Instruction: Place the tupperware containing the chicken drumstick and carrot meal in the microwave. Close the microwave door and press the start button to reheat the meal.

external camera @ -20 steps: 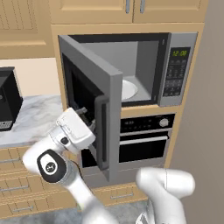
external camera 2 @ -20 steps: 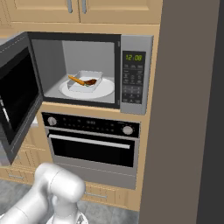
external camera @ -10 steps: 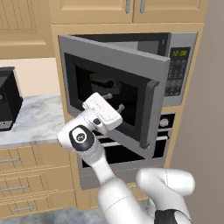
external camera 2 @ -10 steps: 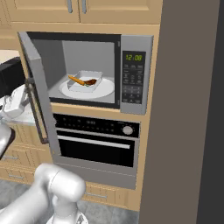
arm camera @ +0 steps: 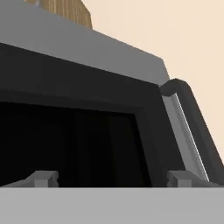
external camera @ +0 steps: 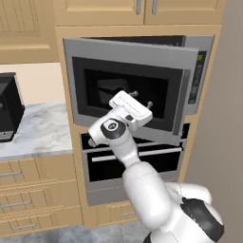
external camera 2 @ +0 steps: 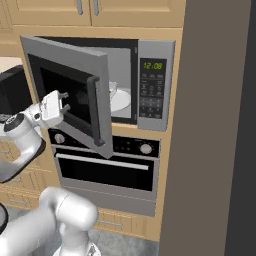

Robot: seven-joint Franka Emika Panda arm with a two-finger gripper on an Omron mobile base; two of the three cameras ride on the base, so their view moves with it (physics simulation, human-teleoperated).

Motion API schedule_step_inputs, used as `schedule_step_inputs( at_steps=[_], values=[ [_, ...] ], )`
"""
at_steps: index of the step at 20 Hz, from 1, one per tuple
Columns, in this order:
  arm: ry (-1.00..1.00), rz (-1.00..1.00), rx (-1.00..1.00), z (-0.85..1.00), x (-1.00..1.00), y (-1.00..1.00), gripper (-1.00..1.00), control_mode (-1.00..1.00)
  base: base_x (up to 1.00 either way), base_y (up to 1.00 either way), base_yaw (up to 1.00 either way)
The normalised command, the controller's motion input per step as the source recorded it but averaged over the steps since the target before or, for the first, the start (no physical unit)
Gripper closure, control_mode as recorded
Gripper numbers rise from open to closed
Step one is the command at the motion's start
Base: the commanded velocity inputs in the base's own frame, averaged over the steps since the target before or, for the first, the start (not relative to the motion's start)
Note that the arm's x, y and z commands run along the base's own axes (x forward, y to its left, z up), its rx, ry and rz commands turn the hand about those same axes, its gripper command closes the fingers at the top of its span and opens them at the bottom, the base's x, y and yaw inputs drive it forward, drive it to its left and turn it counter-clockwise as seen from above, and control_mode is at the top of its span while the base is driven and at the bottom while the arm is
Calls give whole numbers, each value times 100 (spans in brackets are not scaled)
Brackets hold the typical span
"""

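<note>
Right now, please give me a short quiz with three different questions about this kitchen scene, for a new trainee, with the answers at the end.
1. True or false: the microwave door is fully shut.
2. The gripper is: A) closed on the door handle; B) open, its fingertips at the door's dark window; C) inside the microwave.
3. What does the green display above the keypad read?

Key:
1. False; it stands partly open, with the white plate showing behind its edge.
2. B.
3. 12:08.

A round white plate [external camera 2: 121, 101] sits on the microwave [external camera 2: 150, 90] floor — half-hidden.
</note>
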Motion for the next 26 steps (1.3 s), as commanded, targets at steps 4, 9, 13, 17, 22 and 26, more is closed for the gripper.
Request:
schedule_step_inputs(
  at_steps=[4, 9, 13, 17, 22, 26],
  values=[
    [3, 0, 2, 0, 45, -28, -100, -100, 0, 0, 0],
    [10, 0, 2, 4, 50, -21, -100, -100, 0, 0, 0],
    [14, 0, 4, 13, 62, -19, -100, -100, 0, 0, 0],
    [14, 0, 4, 13, 62, -18, -100, -100, 0, 0, 0],
    [11, 0, 2, 7, 46, -13, -100, -100, 0, 0, 0],
    [3, 0, 0, 0, 19, -3, -100, -100, 0, 0, 0]
  ],
)
